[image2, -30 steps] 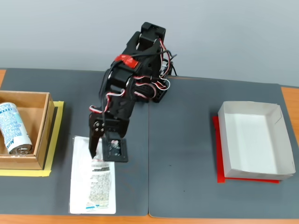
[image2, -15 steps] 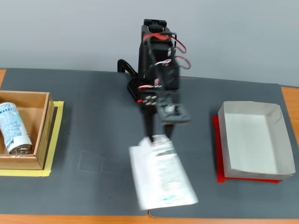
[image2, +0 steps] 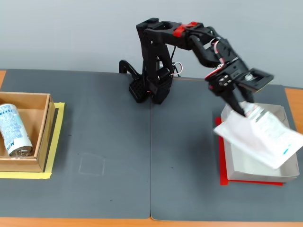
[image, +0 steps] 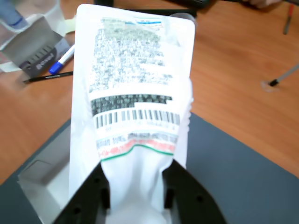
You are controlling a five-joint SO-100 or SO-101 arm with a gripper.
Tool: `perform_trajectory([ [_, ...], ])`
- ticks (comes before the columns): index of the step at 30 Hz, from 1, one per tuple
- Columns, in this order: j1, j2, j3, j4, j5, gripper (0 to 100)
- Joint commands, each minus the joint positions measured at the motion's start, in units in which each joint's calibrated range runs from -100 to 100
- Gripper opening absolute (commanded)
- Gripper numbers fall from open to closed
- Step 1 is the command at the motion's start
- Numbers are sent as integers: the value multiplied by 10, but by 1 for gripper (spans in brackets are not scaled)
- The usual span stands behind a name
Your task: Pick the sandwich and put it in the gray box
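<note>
A dark gray mat [image2: 118,156] carries a wooden box [image2: 28,135], the gray box [image2: 260,142] and the arm's base [image2: 149,90].

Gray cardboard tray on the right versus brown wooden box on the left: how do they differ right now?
The pale gray cardboard tray is shallow and holds nothing; the brown wooden box is deeper and holds a white-and-teal can. The tray sits on red backing, the box on yellow. The gripper holds the white plastic-wrapped sandwich over the tray. Both are open-topped rectangles.

Fixed view fronts arm; wrist rides close
</note>
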Motion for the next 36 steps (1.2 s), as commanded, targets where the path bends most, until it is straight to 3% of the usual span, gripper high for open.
perform_trajectory([
  [1,-49,31,-7,-47,-12,2],
  [19,-133,210,-14,-214,-11,2],
  [32,-129,244,-12,-227,-7,3],
  [36,-129,244,-5,-224,-6,18],
])
